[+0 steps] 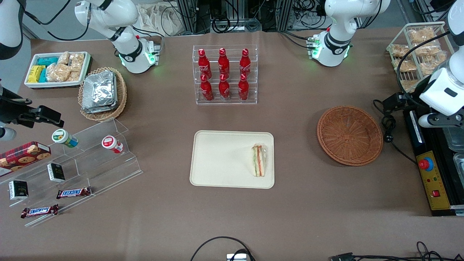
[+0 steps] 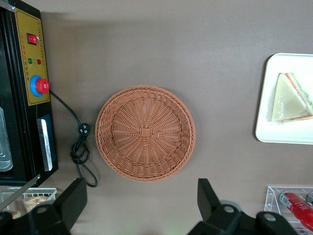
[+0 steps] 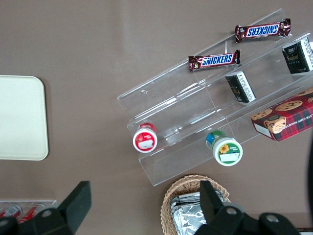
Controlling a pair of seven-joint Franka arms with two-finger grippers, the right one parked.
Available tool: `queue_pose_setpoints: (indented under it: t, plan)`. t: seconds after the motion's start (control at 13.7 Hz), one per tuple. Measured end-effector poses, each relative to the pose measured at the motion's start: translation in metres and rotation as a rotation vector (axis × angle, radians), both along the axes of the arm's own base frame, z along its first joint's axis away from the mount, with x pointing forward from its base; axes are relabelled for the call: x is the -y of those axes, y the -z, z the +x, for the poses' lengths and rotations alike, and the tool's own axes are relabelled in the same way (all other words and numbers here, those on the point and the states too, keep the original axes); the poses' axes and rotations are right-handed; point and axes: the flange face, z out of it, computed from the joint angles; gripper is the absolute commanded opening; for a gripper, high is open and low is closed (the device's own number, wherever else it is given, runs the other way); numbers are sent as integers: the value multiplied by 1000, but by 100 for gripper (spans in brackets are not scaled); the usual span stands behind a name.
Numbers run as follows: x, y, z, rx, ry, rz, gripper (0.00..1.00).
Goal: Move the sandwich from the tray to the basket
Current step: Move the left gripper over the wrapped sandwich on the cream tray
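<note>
On the near white tray point(image 1: 217, 159), a wrapped sandwich point(image 1: 259, 160) was seen; beside the tray, toward the left arm's end, a round wicker basket point(image 1: 349, 136) was set; farther off, the gripper point(image 1: 393, 103) was held above the table point(image 1: 308, 217), its fingers point(image 2: 73, 203) spread wide

The word SNICKERS can be read on both brown-wrapped bars point(image 3: 214, 60)

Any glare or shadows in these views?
Front view: bright glints on the foil package. Left wrist view: narrow dark shadow beside the tray, gripper above the table near the basket. Right wrist view: pale reflections on the clear rack.
</note>
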Motion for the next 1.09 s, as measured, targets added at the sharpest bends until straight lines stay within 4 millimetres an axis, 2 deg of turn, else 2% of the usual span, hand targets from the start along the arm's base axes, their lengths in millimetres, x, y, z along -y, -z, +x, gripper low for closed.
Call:
queue_pose_setpoints:
  t: [0.29,0.44,0.58,0.73,1.09]
  plan:
    - [3,-5,0,10,4,-3,100]
    - [15,-11,-1,25,27,-7,100]
    - [44,-5,0,18,66,-10,100]
    - [82,9,7,37,44,-15,100]
    - [174,63,22,58,26,-36,100]
